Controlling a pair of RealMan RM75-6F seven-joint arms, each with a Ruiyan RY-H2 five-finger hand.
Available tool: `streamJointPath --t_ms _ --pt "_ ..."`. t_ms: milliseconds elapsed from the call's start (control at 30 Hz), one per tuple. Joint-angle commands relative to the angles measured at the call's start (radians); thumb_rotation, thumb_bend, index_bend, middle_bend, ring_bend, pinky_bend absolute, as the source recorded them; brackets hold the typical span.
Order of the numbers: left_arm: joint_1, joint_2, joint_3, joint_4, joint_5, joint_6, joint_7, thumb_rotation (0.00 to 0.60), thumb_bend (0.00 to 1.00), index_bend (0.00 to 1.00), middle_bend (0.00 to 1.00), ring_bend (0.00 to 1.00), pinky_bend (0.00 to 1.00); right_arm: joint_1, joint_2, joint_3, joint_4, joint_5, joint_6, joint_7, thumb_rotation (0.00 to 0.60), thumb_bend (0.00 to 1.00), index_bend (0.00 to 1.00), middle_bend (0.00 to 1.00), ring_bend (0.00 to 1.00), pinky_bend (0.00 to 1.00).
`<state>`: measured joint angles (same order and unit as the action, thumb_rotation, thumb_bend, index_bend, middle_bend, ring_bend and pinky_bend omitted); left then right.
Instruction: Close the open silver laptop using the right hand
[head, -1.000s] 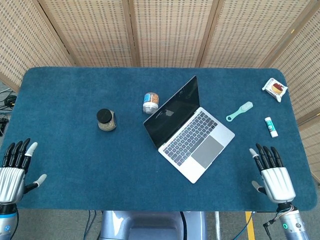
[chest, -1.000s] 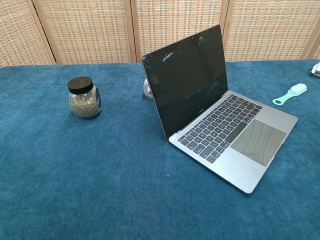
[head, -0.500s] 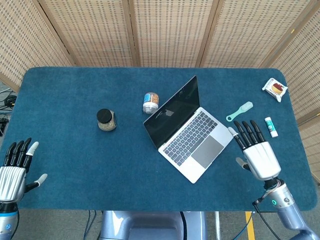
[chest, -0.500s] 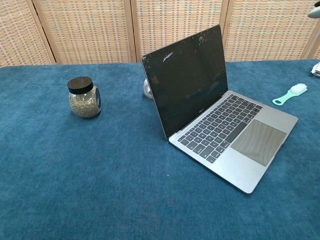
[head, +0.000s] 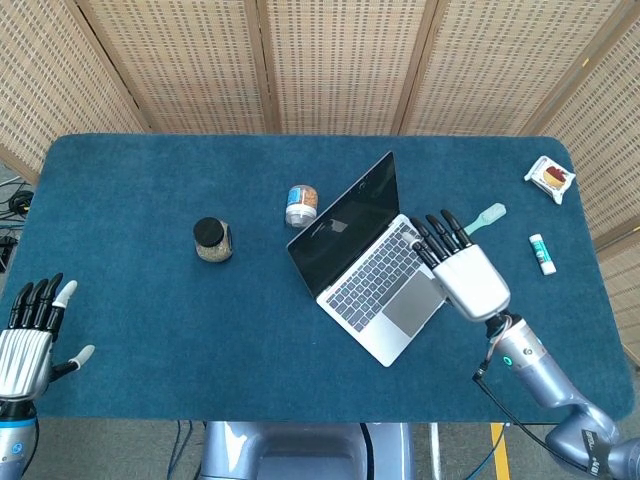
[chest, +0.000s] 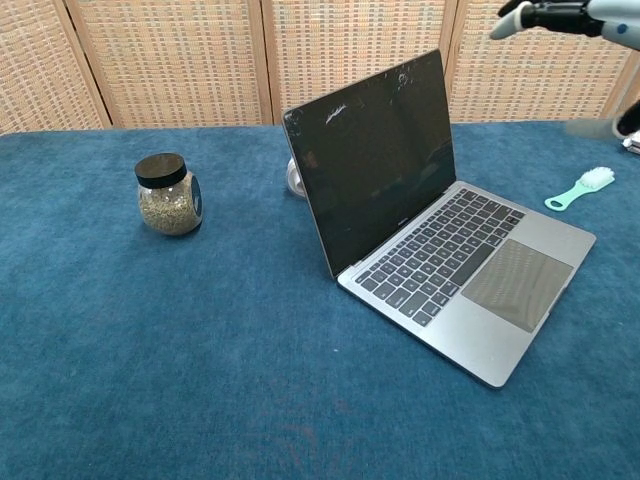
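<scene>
We are positioning the right hand (head: 468, 277) above the keyboard side of the silver laptop (head: 378, 272), fingers extended and apart, holding nothing. The laptop is sitting near the middle of the blue worktop (head: 130, 200), set at an angle, with its lid (chest: 372, 158) standing fully open and nearly upright. In the chest view the hand is appearing only at the top right corner, above the level of the lid's top edge and not touching it. We judge this to be the approach step: closing has not begun. The next move calls for carrying the fingers behind the lid's top edge and pressing it forward and down toward the keyboard (a steady push, since the base is resting loose on the cloth and may slide).

The left hand (head: 28, 340) is resting open at the near left edge, well apart. A dark-lidded jar (head: 212, 240) is standing to the left of the laptop, and a small labelled jar (head: 301, 205) just behind the lid; the latter is closest to the hand's likely path. A mint brush (head: 479, 222), a white tube (head: 542, 253) and a small packet (head: 551, 178) are lying to the right, clear of the lid.
</scene>
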<state>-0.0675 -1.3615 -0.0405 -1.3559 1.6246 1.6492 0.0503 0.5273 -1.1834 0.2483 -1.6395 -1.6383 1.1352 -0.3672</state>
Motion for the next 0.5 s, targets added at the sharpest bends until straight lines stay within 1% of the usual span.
streamJointPath --t_ms 33,100,200,233,333,400,467,500 --pt "-0.001 0.0 -0.001 0.001 -0.002 -0.002 -0.002 0.6 0.01 0.0 0.0 0.0 0.0 0.05 0.003 0.027 -0.035 0.047 -0.056 -0.054 0.6 0.36 0.11 0.07 0.0 0.0" --pt "-0.002 -0.001 -0.001 0.003 -0.005 -0.006 -0.004 0.6 0.01 0.0 0.0 0.0 0.0 0.077 0.002 0.042 -0.057 0.077 -0.085 -0.085 0.6 0.38 0.11 0.08 0.0 0.0" --pt "-0.004 -0.001 -0.002 0.005 -0.009 -0.011 -0.008 0.6 0.01 0.0 0.0 0.0 0.0 0.109 0.003 0.059 -0.082 0.124 -0.121 -0.123 0.6 0.44 0.11 0.08 0.0 0.0" --pt "-0.005 -0.001 -0.002 0.006 -0.01 -0.013 -0.01 0.6 0.01 0.0 0.0 0.0 0.0 0.122 0.002 0.065 -0.09 0.144 -0.133 -0.143 0.6 0.48 0.11 0.08 0.0 0.0" --pt "-0.006 0.0 -0.002 0.007 -0.013 -0.016 -0.016 0.6 0.01 0.0 0.0 0.0 0.0 0.147 -0.004 0.078 -0.102 0.185 -0.153 -0.172 0.6 0.65 0.11 0.08 0.0 0.0" --pt "-0.006 0.001 -0.002 0.007 -0.014 -0.016 -0.02 0.6 0.01 0.0 0.0 0.0 0.0 0.162 -0.009 0.081 -0.104 0.207 -0.164 -0.19 0.6 0.73 0.11 0.08 0.0 0.0" --pt "-0.007 0.002 -0.003 0.008 -0.016 -0.017 -0.024 0.6 0.01 0.0 0.0 0.0 0.0 0.178 -0.016 0.082 -0.099 0.23 -0.173 -0.213 0.6 0.85 0.12 0.08 0.0 0.0" --pt "-0.007 0.002 -0.003 0.008 -0.017 -0.018 -0.026 0.6 0.01 0.0 0.0 0.0 0.0 0.185 -0.021 0.081 -0.095 0.24 -0.177 -0.222 0.6 0.9 0.12 0.08 0.0 0.01"
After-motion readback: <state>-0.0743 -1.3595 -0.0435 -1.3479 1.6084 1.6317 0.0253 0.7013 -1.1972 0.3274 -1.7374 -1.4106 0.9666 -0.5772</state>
